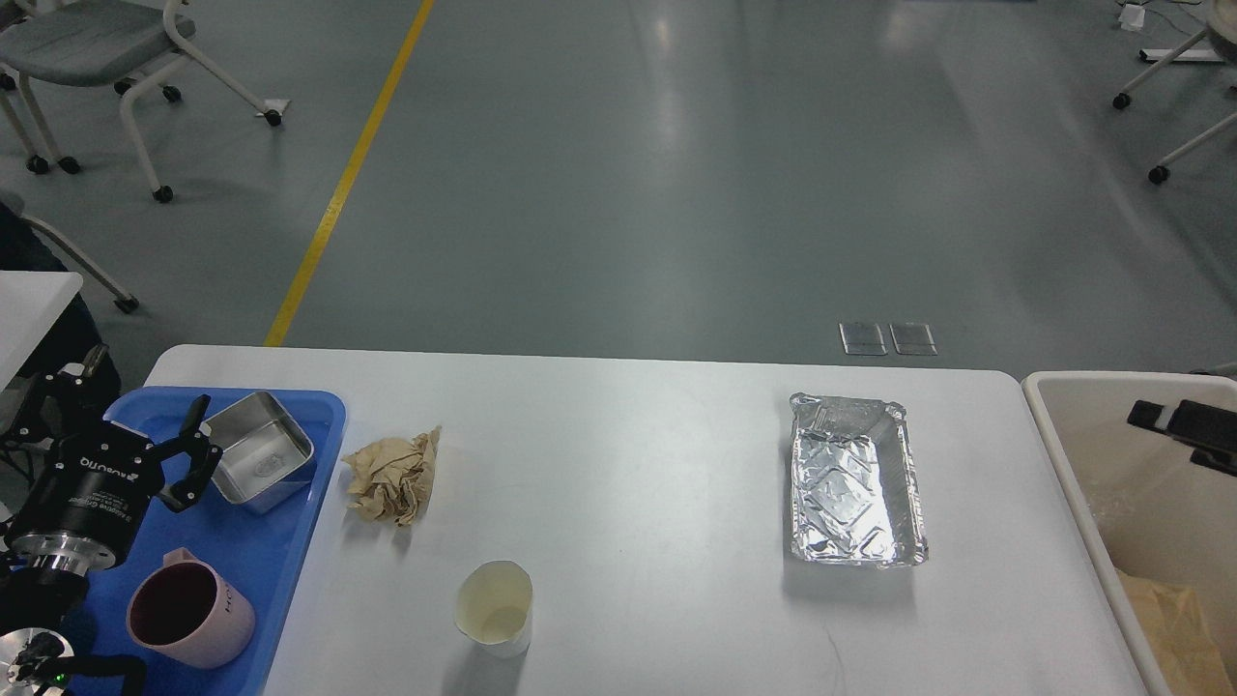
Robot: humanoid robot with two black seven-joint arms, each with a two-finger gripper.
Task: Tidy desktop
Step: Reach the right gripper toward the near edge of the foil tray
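The white desktop (pixel 628 435) carries a crumpled brown paper ball (pixel 391 476), a pale paper cup (pixel 494 607) standing upright near the front edge, and an empty foil tray (pixel 855 480) on the right. My left gripper (pixel 200 449) is open and empty over the blue tray (pixel 271 551), just left of a steel box (pixel 261 462). The dark tip of my right arm, the right gripper (pixel 1174 421), shows at the right edge above the beige bin (pixel 1053 454). Its fingers cannot be told apart.
A pink mug (pixel 188 614) stands in the blue tray in front of my left gripper. The beige bin holds brown paper (pixel 1174 628) at its near end. Chairs (pixel 106 58) stand on the grey floor beyond the table.
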